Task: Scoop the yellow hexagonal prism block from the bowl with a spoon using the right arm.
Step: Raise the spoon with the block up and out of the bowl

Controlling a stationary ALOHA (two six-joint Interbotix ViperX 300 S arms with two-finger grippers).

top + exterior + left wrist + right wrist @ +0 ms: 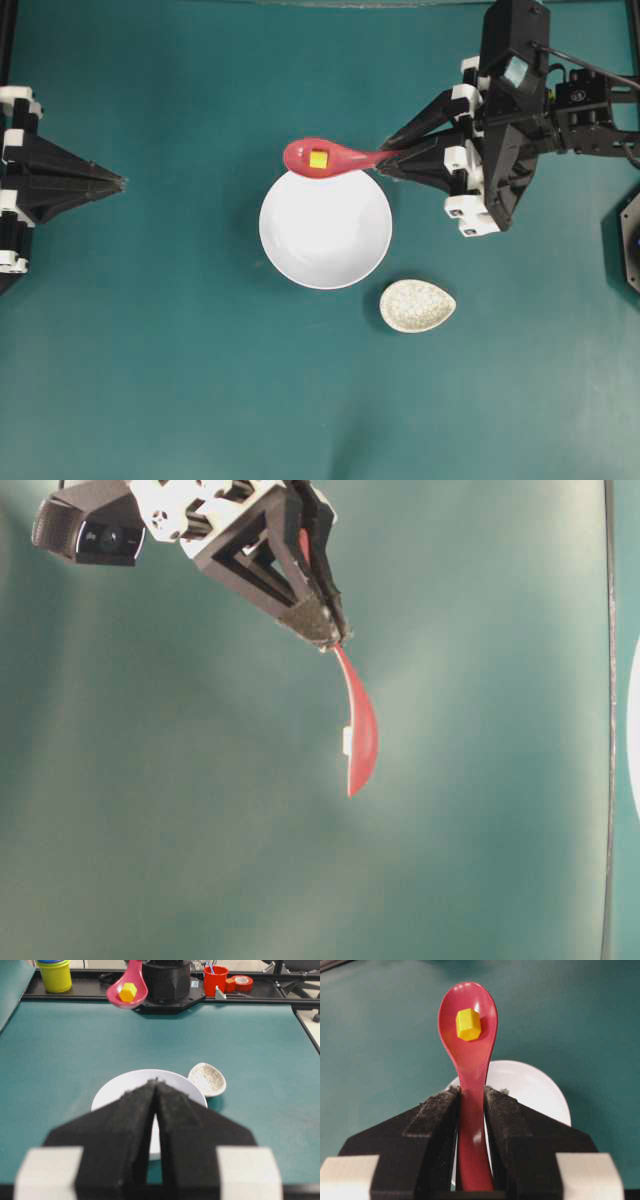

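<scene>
Above the large white bowl (325, 235), the glossy pink-red spoon (330, 158), carrying the tiny yellow hexagonal block (318, 158), is pinched by the right pincer (388, 160); the left pincer (122, 182) is pressed together

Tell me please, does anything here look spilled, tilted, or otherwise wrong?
Nothing stands out. The yellow block sits in the scoop of the spoon, held by the handle in the right gripper above the empty white bowl. Nothing has spilled on the table.

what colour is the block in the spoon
Bright yellow block, clearest in the right wrist view.
</scene>
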